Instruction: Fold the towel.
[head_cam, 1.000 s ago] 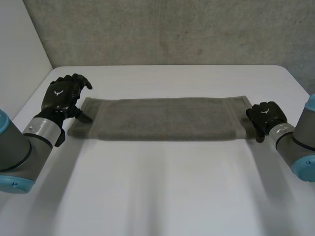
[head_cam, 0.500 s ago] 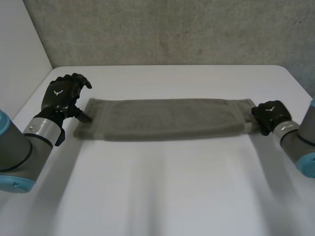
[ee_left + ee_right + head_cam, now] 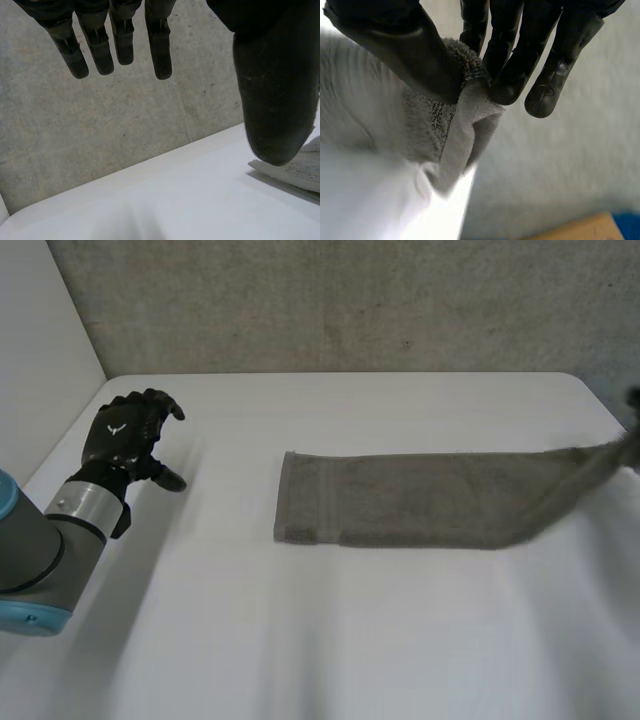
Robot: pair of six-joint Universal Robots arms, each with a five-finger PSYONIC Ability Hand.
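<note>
A grey towel (image 3: pixel 420 500), folded into a long strip, lies across the white table (image 3: pixel 350 640). Its right end rises off the table toward the table's right edge. In the right wrist view my right hand (image 3: pixel 405 45) is shut on that end, pinching bunched towel (image 3: pixel 445 130) between thumb and fingers. My left hand (image 3: pixel 130 435) hovers over the table's left side, open with fingers loosely curled and nothing in it, well clear of the towel's left end. In the left wrist view a bit of the towel's edge (image 3: pixel 305 167) lies beyond the thumb (image 3: pixel 275 100).
A grey concrete wall (image 3: pixel 350 300) runs along the table's far edge. A white panel (image 3: pixel 40 340) stands at the left. Bare table lies between my left hand and the towel, and all along the near side.
My right hand closed on the towel's right end and pulled it right and upward. The whole towel slid right, away from my left hand, which stayed still.
</note>
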